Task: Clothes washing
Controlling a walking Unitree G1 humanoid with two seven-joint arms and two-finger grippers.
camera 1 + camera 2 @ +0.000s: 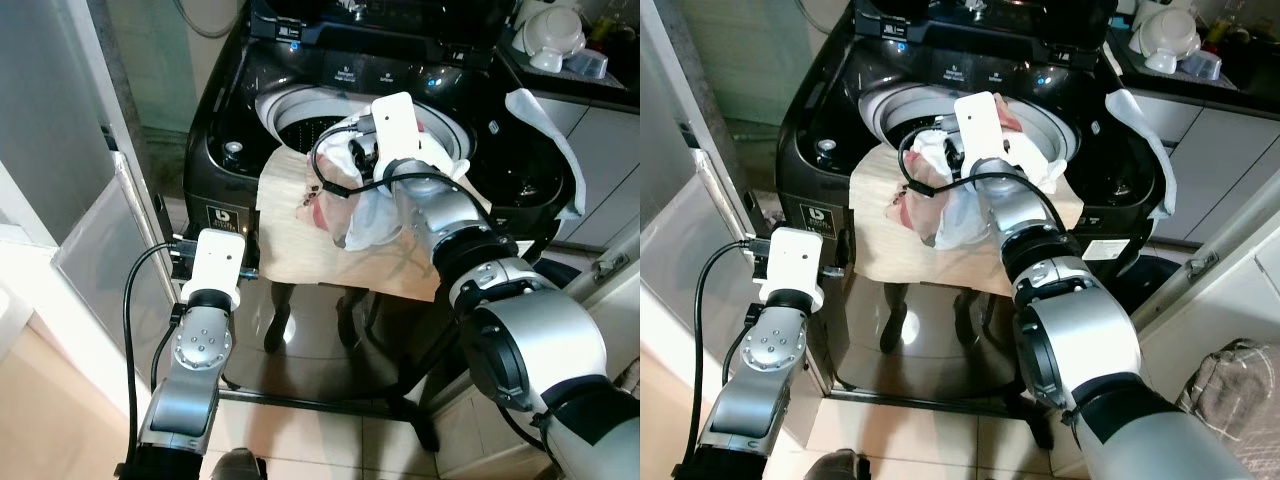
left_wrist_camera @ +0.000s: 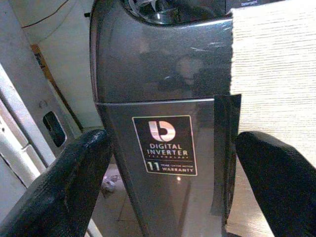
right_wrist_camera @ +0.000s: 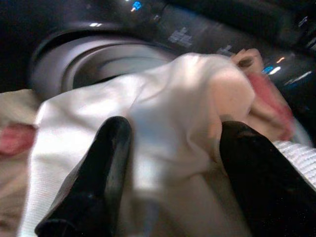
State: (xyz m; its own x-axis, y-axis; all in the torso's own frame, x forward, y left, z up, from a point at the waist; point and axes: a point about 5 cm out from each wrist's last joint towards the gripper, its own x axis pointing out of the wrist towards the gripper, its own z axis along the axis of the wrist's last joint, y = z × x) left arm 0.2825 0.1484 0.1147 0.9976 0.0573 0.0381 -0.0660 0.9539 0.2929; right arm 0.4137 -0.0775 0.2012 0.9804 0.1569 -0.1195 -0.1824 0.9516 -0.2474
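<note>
A black top-load washing machine stands open before me, its drum showing under the raised lid. A beige cloth drapes over its front edge. My right gripper is over the drum's front rim, open at a bunched white garment that hangs down onto the beige cloth. Something pink lies just behind the garment. My left gripper is low at the machine's front left corner, open, facing the "Digital Inverter" label with nothing between its fingers.
A white cloth hangs on the machine's right side. A counter with white dishes is at the back right. A pale door panel stands close on the left. Dark legs are reflected in the machine's glossy front below the cloth.
</note>
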